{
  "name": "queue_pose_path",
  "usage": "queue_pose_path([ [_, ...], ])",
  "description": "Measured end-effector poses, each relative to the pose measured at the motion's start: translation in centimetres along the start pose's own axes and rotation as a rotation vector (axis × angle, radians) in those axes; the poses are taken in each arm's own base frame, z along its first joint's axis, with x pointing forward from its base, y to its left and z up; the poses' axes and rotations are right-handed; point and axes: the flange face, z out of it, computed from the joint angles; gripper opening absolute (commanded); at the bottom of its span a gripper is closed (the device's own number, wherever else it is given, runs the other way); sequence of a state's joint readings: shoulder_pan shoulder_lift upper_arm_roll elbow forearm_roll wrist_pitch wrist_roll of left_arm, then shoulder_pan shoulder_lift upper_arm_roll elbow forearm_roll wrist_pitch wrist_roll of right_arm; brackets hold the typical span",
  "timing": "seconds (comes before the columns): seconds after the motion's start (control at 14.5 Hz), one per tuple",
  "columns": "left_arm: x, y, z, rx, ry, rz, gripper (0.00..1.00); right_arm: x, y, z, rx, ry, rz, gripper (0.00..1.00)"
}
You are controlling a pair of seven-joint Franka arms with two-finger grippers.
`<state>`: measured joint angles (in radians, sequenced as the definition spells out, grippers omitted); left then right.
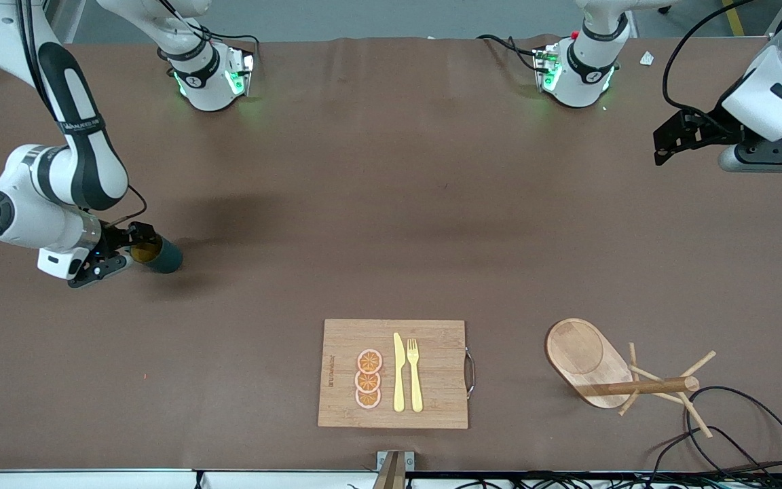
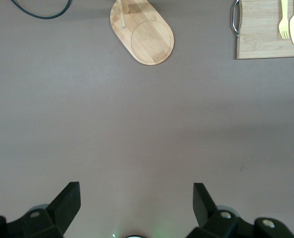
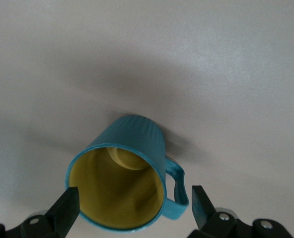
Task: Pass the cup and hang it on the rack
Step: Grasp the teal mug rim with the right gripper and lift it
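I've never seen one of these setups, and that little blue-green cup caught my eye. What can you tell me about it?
The cup is a small teal mug, ribbed outside, yellowish inside, with a small loop handle on its side. It looks like glazed ceramic or enamel. It stands upright on the brown table toward the right arm's end, its open mouth facing the right claw. The claw's fingers stand open at either side of the rim, not yet closed on it.
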<state>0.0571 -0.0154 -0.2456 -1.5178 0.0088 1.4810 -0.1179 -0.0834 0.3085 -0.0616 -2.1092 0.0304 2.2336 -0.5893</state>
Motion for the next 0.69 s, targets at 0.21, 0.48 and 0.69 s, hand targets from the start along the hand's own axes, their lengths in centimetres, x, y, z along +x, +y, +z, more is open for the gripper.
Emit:
queue_pose_path([
  [0.21, 0.0, 0.1, 0.0, 0.000, 0.000, 0.002, 1.00, 0.0, 0.3, 1.2, 0.002, -0.007, -0.014, 0.63],
  [0.48, 0.2, -0.1, 0.3, 0.001, -0.005, -0.001, 1.00, 0.1, 0.6, 1.7, -0.001, -0.003, -0.130, 0.01],
  [0.69, 0.3, -0.3, 0.2, 0.004, -0.001, -0.005, 1.00, 0.0, 0.9, 1.7, -0.004, 0.000, -0.154, 0.00],
])
